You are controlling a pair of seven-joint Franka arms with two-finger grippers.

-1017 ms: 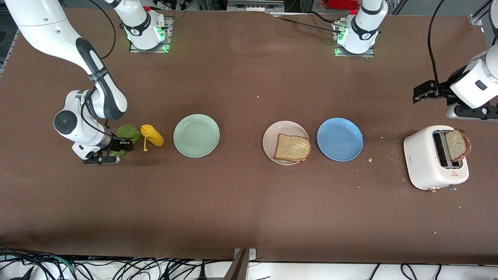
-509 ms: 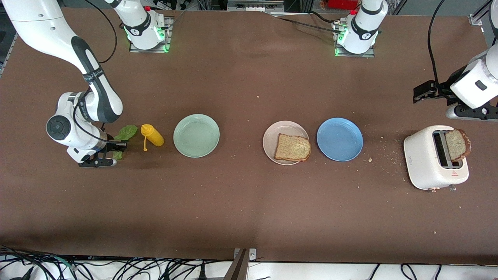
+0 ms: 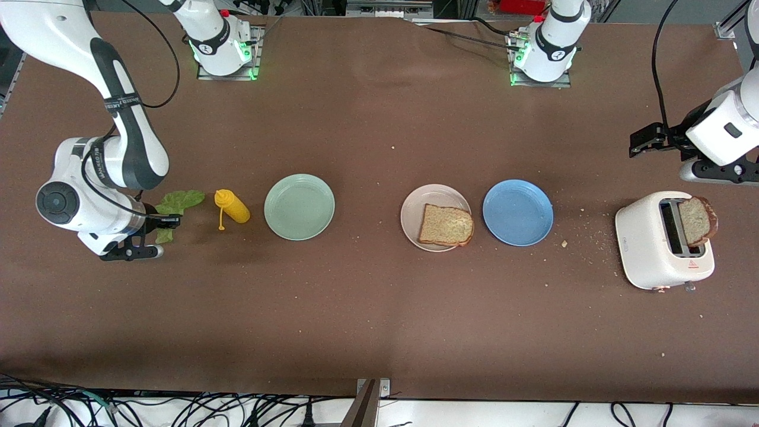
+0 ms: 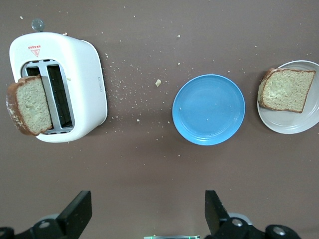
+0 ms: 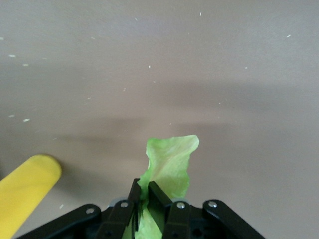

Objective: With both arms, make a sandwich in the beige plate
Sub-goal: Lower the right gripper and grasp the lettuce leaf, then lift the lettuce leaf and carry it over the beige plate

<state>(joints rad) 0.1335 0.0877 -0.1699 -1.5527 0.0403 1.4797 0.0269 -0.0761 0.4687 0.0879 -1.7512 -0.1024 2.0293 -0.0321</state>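
Observation:
A ruffled green lettuce leaf (image 3: 178, 201) (image 5: 172, 159) hangs from my right gripper (image 3: 168, 222) (image 5: 143, 188), which is shut on its edge well above the table, beside the yellow bottle. The beige plate (image 3: 433, 196) (image 4: 299, 122) sits mid-table with one brown bread slice (image 3: 446, 225) (image 4: 286, 89) on it. A second bread slice (image 3: 697, 220) (image 4: 30, 104) sticks up out of the white toaster (image 3: 658, 243) (image 4: 87, 74). My left gripper (image 3: 639, 141) (image 4: 147, 199) waits open and empty over the table by the toaster.
The yellow squeeze bottle (image 3: 232, 206) (image 5: 27, 189) lies close beside the lettuce, with a mint-green plate (image 3: 299, 206) next to it. A blue plate (image 3: 517, 212) (image 4: 208, 109) stands between the beige plate and the toaster. Crumbs lie scattered around the toaster.
My right gripper shut on the lettuce and pulled it up and away from the yellow bottle, toward the right arm's end of the table. The left arm stayed still.

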